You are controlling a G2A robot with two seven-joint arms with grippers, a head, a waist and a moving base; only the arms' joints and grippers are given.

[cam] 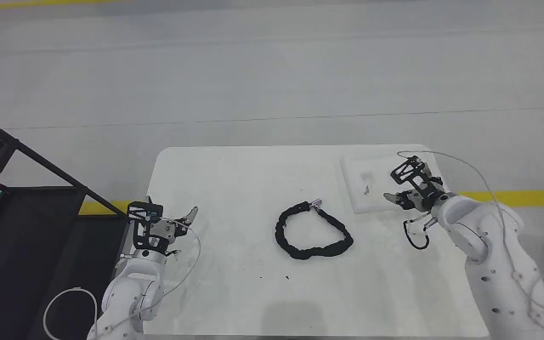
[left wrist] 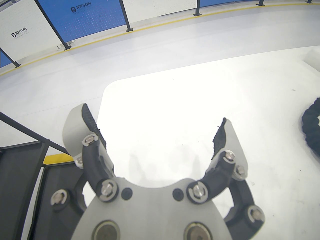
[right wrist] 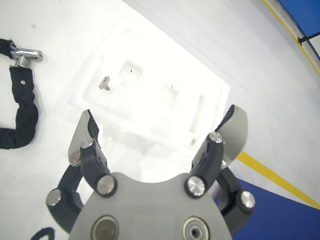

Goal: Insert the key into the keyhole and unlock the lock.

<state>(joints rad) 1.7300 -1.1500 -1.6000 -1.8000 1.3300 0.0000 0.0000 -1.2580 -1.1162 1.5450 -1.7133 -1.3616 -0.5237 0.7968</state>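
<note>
Two empty grippers, jaws wide: left gripper (left wrist: 154, 113), right gripper (right wrist: 160, 111). The key (right wrist: 104, 83) sits in a foam tray (right wrist: 85, 95) just ahead of the right one, chain lock (right wrist: 25, 111) beside. A misaligned pinch could knock the key flat

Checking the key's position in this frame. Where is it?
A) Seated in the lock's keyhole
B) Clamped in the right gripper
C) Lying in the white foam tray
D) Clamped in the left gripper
C. The key lies in the white foam tray, apart from the lock, while the right gripper and the left gripper are both open and empty.
</note>
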